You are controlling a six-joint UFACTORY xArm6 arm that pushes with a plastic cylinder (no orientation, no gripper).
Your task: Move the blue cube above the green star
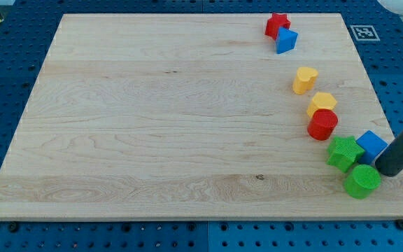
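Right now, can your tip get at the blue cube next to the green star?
Probably yes. My tip sits just at the view's right of the blue cube, with nothing between them. The green star touches the cube's far side.

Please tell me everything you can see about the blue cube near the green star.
The blue cube is a small, plain blue block, plastic-looking, turned so one corner points to the view's top. It sits flat on the wooden board near its right edge. The green star touches its left side, my tip is at its lower right, and the green cylinder lies just below.
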